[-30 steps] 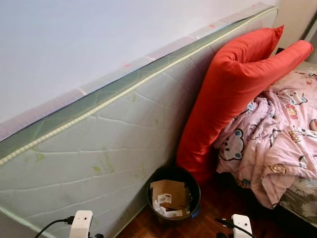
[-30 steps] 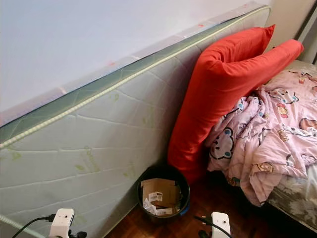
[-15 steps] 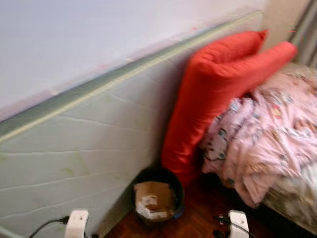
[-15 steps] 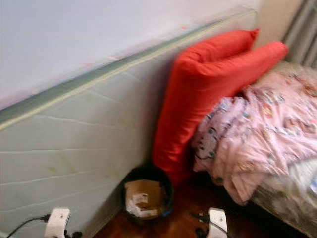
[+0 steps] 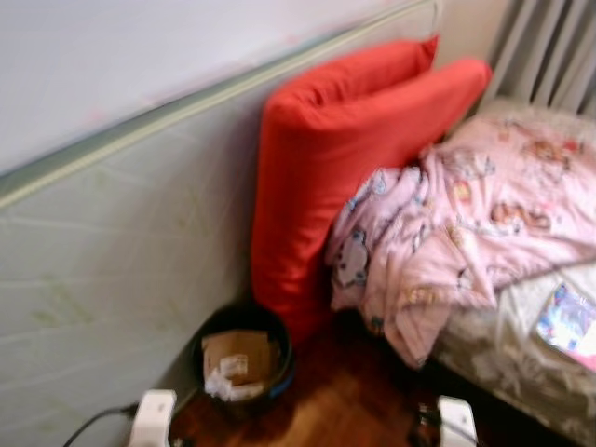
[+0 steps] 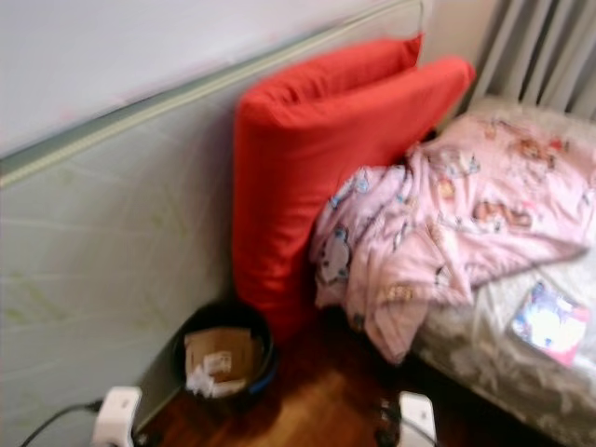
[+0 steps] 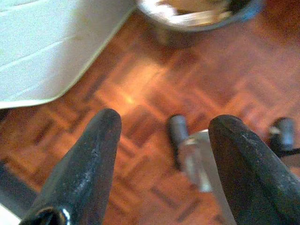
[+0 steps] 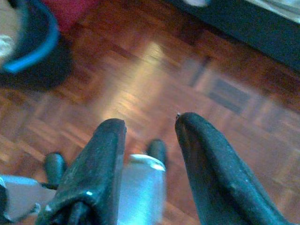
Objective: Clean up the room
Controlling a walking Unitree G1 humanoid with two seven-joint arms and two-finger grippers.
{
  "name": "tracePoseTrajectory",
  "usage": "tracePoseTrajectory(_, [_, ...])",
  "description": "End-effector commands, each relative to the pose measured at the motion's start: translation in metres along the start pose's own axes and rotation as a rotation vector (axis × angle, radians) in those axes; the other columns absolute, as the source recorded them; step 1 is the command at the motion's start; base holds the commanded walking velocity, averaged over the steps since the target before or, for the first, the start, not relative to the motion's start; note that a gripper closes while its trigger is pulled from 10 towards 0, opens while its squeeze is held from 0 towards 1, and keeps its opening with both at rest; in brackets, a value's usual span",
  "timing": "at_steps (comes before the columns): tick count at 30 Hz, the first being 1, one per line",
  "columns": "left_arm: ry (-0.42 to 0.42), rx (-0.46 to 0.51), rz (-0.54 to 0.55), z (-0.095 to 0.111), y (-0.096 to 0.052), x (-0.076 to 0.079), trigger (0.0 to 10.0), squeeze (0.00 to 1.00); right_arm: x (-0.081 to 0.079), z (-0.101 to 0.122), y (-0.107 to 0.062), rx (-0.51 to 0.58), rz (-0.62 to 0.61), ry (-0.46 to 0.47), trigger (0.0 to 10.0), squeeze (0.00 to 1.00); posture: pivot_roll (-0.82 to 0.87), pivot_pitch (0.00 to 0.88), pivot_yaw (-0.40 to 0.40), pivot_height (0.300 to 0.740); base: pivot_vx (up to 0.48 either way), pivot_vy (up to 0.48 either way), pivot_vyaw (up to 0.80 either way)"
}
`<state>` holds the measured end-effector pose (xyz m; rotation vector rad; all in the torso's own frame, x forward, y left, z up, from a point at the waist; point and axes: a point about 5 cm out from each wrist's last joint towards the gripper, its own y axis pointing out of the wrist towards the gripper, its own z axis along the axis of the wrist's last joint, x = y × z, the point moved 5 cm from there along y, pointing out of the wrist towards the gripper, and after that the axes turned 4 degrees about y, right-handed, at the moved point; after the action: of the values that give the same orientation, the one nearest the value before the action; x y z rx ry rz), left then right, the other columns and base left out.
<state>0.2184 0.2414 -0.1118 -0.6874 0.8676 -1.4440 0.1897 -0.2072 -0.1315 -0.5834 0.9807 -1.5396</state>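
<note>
Parquet floor [image 7: 154, 89] lies bare under both open, empty end effectors, left [image 7: 164, 154] and right [image 8: 150, 154]; the blurred view could make either misjudge the bin [image 5: 240, 365] ahead and tip it.

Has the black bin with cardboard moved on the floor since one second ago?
No. The black bin sits against the red pillow and the upright mattress as before; the whole picture shifted, so the camera turned right.
</note>
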Motion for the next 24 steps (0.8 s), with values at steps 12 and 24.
tracePoseTrajectory(12, [0.013,-0.015,0.012,-0.0027,-0.0014,-0.0066,10.0,0.00,-0.0046,0.0038,0.0012,0.013,0.007,0.000,10.0,0.00,0.01,0.000,-0.017,0.740,0.000,-0.363,0.00])
tracePoseTrajectory(24, [0.014,-0.023,0.012,-0.0068,-0.0017,-0.0059,10.0,0.00,-0.0033,0.0000,0.0005,0.004,0.005,-0.014,10.0,0.00,0.01,0.000,-0.022,0.740,0.000,-0.327,0.00])
